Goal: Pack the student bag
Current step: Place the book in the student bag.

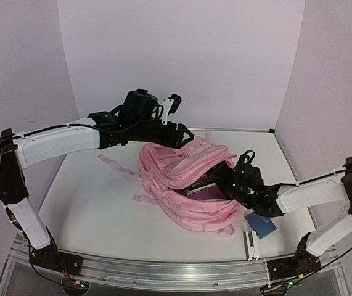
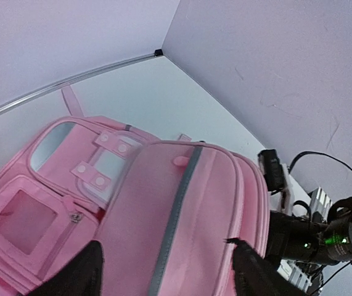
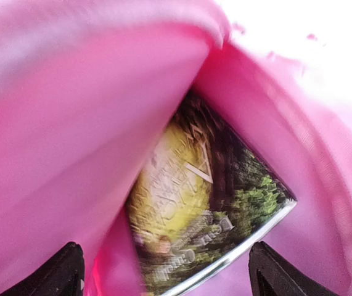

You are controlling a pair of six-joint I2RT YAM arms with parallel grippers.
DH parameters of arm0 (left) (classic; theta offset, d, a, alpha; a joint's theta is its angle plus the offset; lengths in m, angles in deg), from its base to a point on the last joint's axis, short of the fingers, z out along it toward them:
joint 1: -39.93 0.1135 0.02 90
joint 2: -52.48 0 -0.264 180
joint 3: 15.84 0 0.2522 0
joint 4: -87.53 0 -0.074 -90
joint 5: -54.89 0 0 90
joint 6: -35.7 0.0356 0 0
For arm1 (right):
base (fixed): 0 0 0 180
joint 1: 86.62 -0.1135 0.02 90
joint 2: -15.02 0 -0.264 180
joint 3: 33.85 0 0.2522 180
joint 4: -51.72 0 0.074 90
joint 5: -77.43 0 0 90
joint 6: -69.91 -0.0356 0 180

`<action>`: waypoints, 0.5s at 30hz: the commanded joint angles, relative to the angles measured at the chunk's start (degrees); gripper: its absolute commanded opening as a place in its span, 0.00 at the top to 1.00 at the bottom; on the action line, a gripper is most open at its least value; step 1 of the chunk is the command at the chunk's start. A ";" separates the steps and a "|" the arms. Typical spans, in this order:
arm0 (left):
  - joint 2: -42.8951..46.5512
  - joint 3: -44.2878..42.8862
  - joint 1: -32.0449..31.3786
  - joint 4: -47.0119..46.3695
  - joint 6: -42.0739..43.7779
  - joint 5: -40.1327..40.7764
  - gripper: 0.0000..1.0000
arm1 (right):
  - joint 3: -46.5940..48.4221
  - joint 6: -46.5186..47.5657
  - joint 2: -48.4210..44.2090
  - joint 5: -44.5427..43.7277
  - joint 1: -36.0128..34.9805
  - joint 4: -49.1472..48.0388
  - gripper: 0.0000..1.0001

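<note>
The student bag (image 1: 188, 209) is lying slumped in the middle of the table (image 1: 83, 203), its soft pink fabric sagging and its mouth gaping toward the right arm. A glossy book (image 3: 194, 197) with a yellow-and-green cover is sitting inside against the magenta lining. The right gripper (image 3: 163, 274) is hanging at that mouth, fingers spread wide, gripping nothing. The left gripper (image 2: 169, 274) is hovering over the grey-zipped front panel, likewise parted and empty

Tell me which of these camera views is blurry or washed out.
Right wrist view: smeared throughout, the book cover unreadable, the upper right corner blown out to white. Left wrist view: the bag is fairly sharp, but the back edge of the table looks bowed by the wide lens. Top view: soft, even light, sharp, no glare.
</note>
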 commanded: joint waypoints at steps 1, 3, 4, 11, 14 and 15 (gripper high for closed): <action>4.15 -2.92 5.10 5.23 -0.93 -1.74 0.18 | -2.23 -1.18 -11.93 -7.78 0.04 18.67 0.06; 4.21 -2.74 9.08 7.97 -1.59 -3.27 0.10 | -3.07 -0.78 -16.64 -9.66 0.05 25.07 0.04; 4.05 -2.74 11.58 9.18 -1.72 -4.86 0.09 | -3.30 -0.40 -18.85 -10.64 0.02 28.08 0.03; -2.75 -4.61 27.40 13.51 0.64 -7.88 0.04 | -0.95 12.49 -28.19 -9.02 0.04 38.35 0.02; -9.20 -8.45 33.36 15.29 1.49 -8.20 0.04 | 4.79 17.51 -26.22 -6.79 0.07 45.98 0.02; -11.28 -10.20 34.93 15.70 2.03 -7.97 0.04 | 6.93 18.51 -25.12 -6.55 0.03 49.89 0.02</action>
